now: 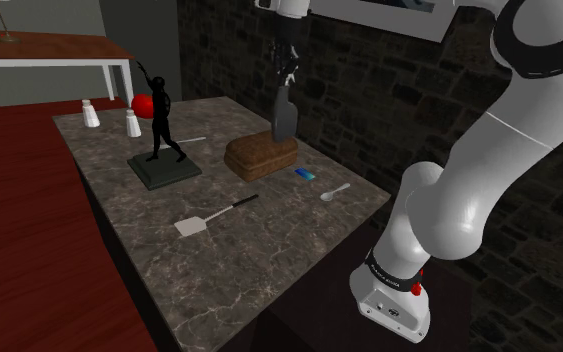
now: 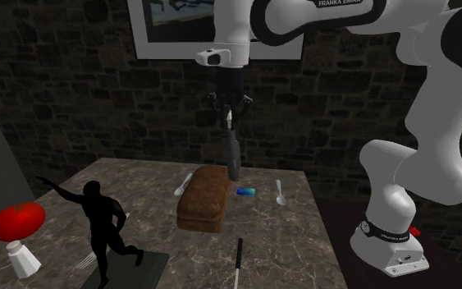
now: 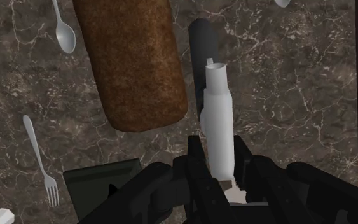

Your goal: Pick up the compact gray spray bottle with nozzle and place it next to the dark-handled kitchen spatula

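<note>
Arm (image 1: 469,170) is running off the shoulder view's top edge. Dark brick wall (image 1: 389,80) is backing the marble table (image 1: 269,260). Spatula (image 2: 239,263) is being cut by the second exterior view's lower edge. Gripper (image 3: 219,151) is clamping the grey spray bottle (image 3: 217,108), which is hanging above the table near the loaf (image 3: 133,63).
</note>
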Robot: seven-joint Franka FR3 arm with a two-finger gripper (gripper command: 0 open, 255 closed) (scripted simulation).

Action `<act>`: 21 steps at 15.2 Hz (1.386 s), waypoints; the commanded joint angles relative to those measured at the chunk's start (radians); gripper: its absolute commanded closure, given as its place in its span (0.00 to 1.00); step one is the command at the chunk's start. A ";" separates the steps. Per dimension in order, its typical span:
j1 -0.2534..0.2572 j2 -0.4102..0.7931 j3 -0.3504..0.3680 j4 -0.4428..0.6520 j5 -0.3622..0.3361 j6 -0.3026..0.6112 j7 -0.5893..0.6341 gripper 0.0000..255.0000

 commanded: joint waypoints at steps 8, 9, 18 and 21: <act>0.081 -0.047 0.155 0.035 0.009 -0.108 0.222 1.00; 0.090 -0.046 0.170 0.045 0.013 -0.120 0.245 1.00; 0.170 0.013 0.301 0.190 0.052 -0.230 0.439 1.00; 0.197 0.052 0.341 0.263 0.064 -0.270 0.502 1.00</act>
